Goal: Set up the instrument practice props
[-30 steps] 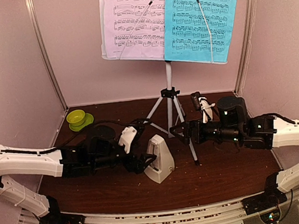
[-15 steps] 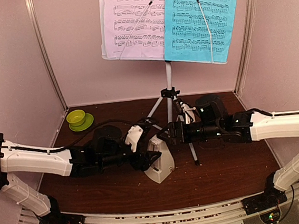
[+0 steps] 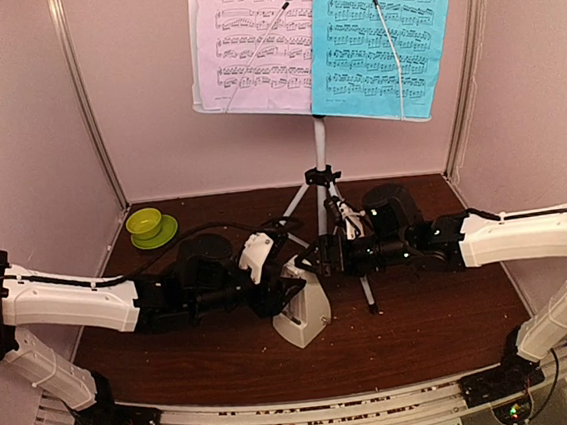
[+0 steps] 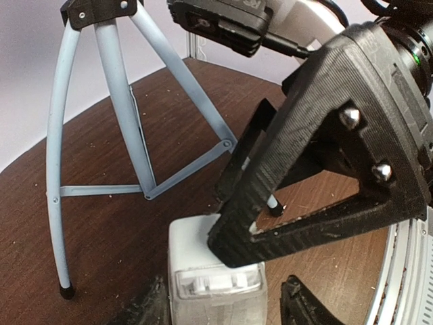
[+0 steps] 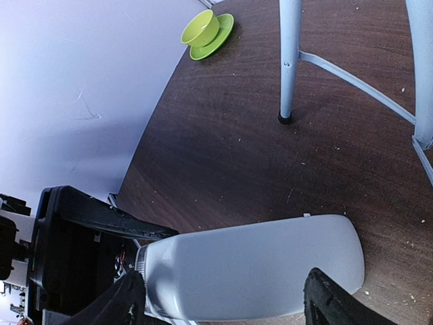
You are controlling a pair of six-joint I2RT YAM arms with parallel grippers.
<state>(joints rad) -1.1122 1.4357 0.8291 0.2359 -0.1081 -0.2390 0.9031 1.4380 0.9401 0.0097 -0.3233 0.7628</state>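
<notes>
Top external view showed the metronome (image 3: pixel 303 306) standing on the desk (image 3: pixel 425 329) beside the tripod (image 3: pixel 324 193). The left gripper (image 3: pixel 287 293) and right gripper (image 3: pixel 319 259) sat apart around it, about to grab. Next, both probably needed to squeeze gently.

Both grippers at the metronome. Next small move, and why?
Probably close the left gripper on the metronome: its jaws flank the white body with gaps on both sides. The right gripper, also open, sits at its top, so a firm hold lower down seems needed first.
</notes>
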